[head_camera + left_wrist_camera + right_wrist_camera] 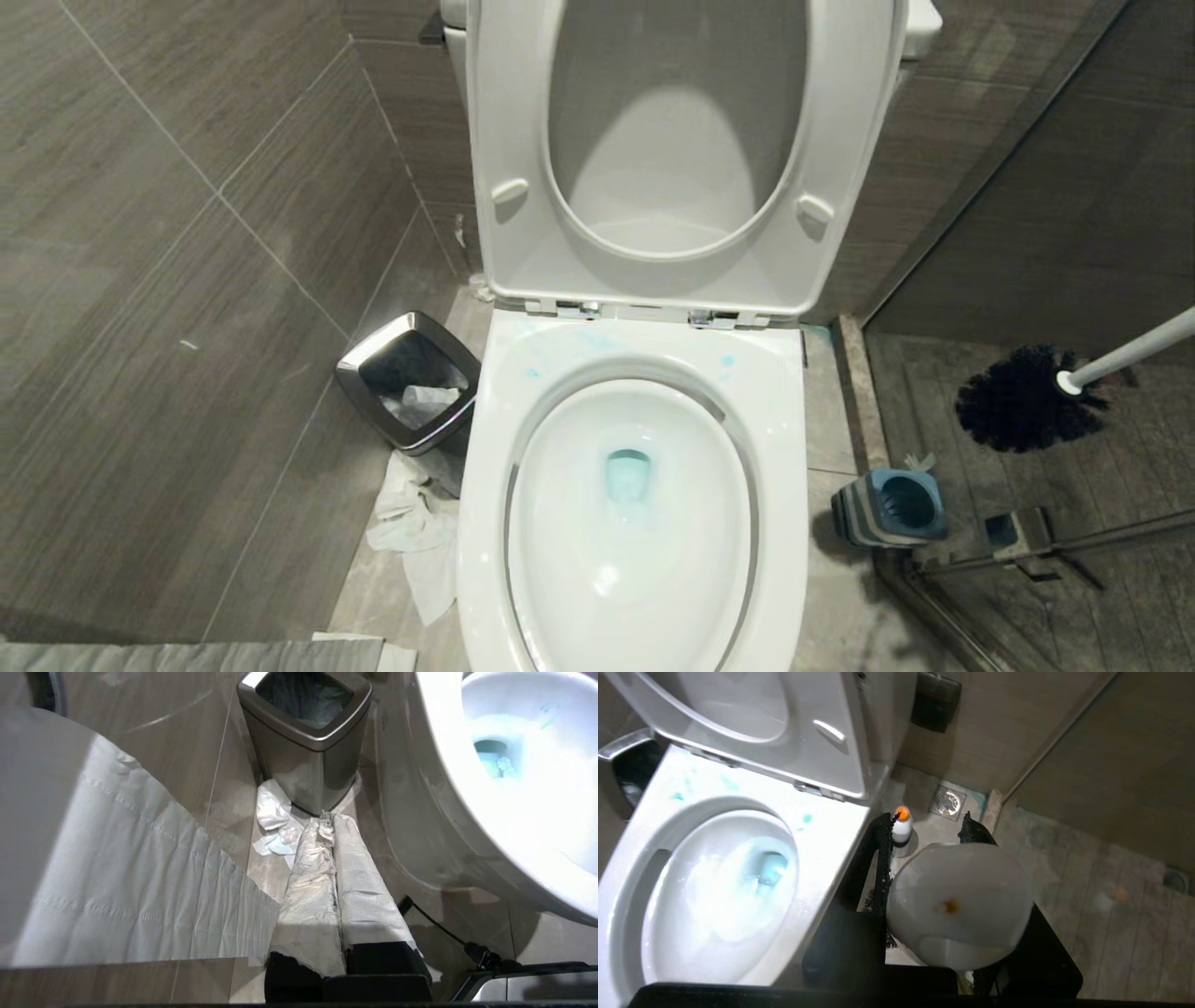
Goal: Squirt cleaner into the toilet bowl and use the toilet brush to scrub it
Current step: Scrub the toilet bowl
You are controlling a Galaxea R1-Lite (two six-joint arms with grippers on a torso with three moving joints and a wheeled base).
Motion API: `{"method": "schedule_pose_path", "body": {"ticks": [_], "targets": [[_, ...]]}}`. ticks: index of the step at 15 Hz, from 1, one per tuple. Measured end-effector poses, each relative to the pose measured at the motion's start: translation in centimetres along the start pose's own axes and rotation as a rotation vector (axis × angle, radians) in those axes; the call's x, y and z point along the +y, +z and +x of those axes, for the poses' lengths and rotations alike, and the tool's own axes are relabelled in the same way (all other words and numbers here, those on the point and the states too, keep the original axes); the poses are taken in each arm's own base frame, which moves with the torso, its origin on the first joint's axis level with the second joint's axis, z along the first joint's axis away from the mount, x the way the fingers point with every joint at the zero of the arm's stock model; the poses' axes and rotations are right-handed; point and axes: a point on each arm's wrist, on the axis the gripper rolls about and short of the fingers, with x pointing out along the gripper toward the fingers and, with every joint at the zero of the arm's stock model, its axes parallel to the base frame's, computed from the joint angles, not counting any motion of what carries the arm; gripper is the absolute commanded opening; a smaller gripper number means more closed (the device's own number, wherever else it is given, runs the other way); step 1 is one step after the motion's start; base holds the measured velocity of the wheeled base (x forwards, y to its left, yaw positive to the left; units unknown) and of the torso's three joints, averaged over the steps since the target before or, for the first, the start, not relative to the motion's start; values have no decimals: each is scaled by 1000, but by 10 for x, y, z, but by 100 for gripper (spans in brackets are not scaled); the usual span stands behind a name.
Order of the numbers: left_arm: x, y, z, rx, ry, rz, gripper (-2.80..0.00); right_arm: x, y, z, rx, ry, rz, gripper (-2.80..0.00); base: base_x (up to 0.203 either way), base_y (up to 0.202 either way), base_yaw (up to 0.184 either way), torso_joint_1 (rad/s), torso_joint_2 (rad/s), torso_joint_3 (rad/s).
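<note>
Toilet brush (1032,399) held clear of the floor to the right of the toilet bowl (485,523), its black bristle head hanging above and just behind the holder (892,509). The white handle runs up and out of the head view at the right edge. In the right wrist view the right end effector (924,835) is closed partway on the rounded, flattened end of that handle (959,905), one black finger on each side. Beyond the fingers stand a small bottle (902,828) with an orange cap and a floor drain (948,801). The left end effector (327,819) is fully closed with nothing between its fingers, which are wrapped in white paper; it points at the floor near the base of the bin (306,737). Crumpled paper (275,828) lies on the floor between bin and bowl, and a sheet of quilted white cloth hangs close beside the left wrist. Cleaner (627,478) shows as blue-tinted water at the bottom of the basin and as pale blue smears on the rim near the hinges. The seat and lid (509,140) stand raised against the tank. The holder stands on the floor right of the bowl, well apart from the bin on the left.
</note>
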Motion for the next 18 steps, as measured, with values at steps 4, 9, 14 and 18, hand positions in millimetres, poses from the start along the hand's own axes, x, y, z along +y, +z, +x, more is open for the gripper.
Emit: {"method": "schedule_pose_path", "body": {"ticks": [4, 9, 14, 18], "targets": [[0, 0, 0, 0, 0, 0, -280, 12, 16, 29, -2, 55, 7, -280, 0, 0, 0, 4, 3, 201], [0, 0, 0, 0, 0, -4, -280, 70, 30, 79, 35, 159, 42, -280, 0, 0, 0, 3, 3, 130], [0, 0, 0, 0, 0, -5, -280, 152, 18, 122, 124, 244, 33, -280, 0, 0, 0, 0, 1, 6], [0, 0, 0, 0, -1, -5, -280, 193, -2, 159, 165, 257, 4, -280, 0, 0, 0, 0, 0, 0]]}}
